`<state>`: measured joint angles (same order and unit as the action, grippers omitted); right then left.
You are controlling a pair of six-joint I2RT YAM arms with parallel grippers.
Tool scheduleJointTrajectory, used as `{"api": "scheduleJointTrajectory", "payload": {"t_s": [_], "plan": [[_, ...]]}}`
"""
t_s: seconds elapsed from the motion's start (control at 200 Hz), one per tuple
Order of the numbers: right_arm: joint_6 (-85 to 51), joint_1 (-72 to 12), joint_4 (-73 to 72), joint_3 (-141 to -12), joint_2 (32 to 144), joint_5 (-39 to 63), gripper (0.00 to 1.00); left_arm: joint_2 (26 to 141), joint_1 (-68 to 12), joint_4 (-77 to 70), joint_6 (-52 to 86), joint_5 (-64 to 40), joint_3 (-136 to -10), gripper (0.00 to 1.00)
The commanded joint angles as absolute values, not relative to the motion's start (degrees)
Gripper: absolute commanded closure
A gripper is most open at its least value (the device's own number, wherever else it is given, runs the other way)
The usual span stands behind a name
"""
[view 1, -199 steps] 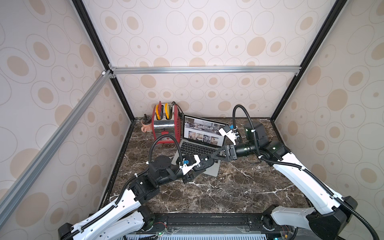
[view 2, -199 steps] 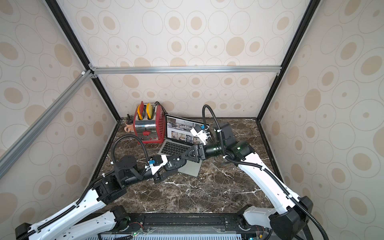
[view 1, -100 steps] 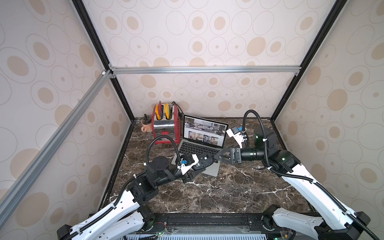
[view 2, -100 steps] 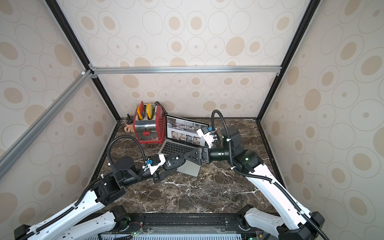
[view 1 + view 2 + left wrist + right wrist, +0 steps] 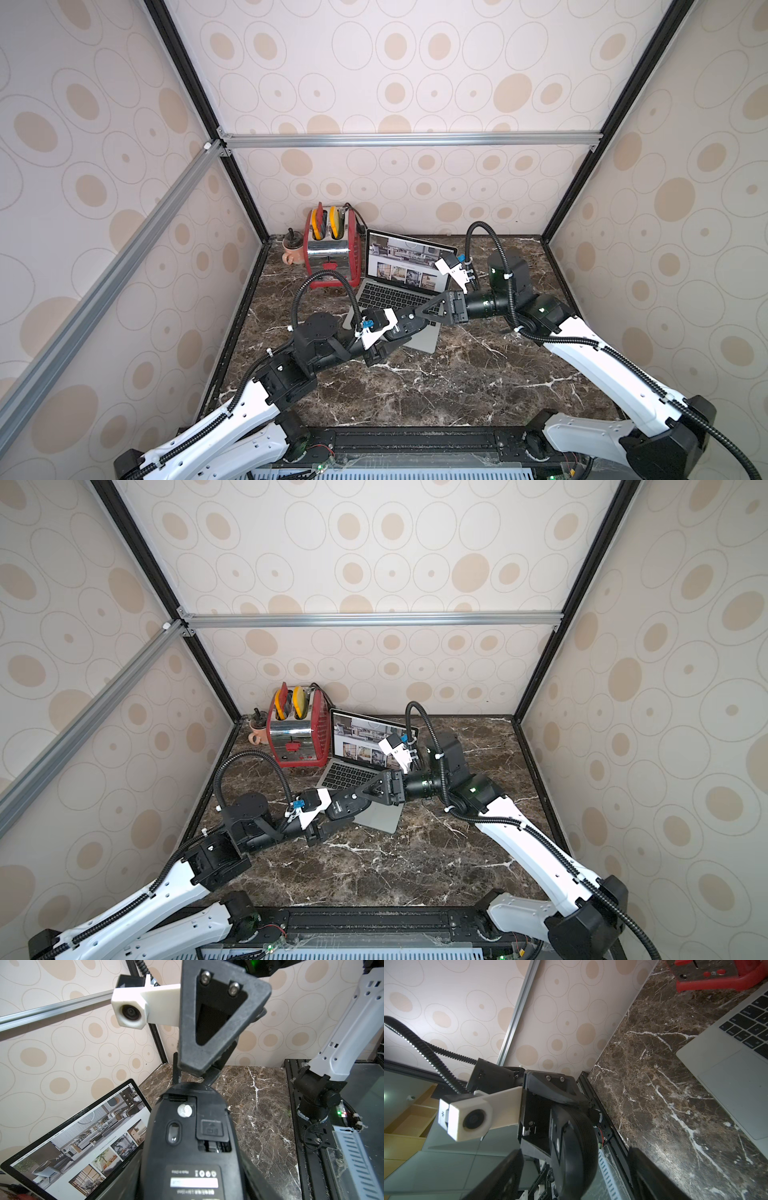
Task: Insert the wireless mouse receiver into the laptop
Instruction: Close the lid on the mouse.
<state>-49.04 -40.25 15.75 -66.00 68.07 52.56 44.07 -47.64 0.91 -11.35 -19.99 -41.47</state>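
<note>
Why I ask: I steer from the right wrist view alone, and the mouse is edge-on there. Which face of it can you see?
Observer: The mouse turns its underside to the left wrist camera: label, sensor window, hatch cover.
Operator: Is the laptop switched on?
Observer: Yes. Its lid stands open, and the screen shows a white page of room photos.
Operator: I see only the foot of the toaster. Is anything next to it?
Observer: A mug sits beside it in the back corner.
</note>
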Motion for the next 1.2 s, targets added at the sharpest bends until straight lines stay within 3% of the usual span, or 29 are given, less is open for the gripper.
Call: {"api": "scheduleJointTrajectory", "payload": {"t_s": [0.0,0.366,1.197], "plan": [[-50.5,-41.1,12.6,-65.0,68.1,54.4,0.21,43.8,-47.7,-1.2,-11.9,-20.0,-42.7,1.00],[-50.6,-42.9,13.5,-65.8,70.5,56.0,0.24,43.6,-47.7,-1.1,-12.0,-19.9,-42.6,1.00],[-49.0,-43.9,13.7,-66.2,70.7,57.0,0.56,43.3,-47.8,-0.4,-12.1,-19.8,-42.6,1.00]]}}
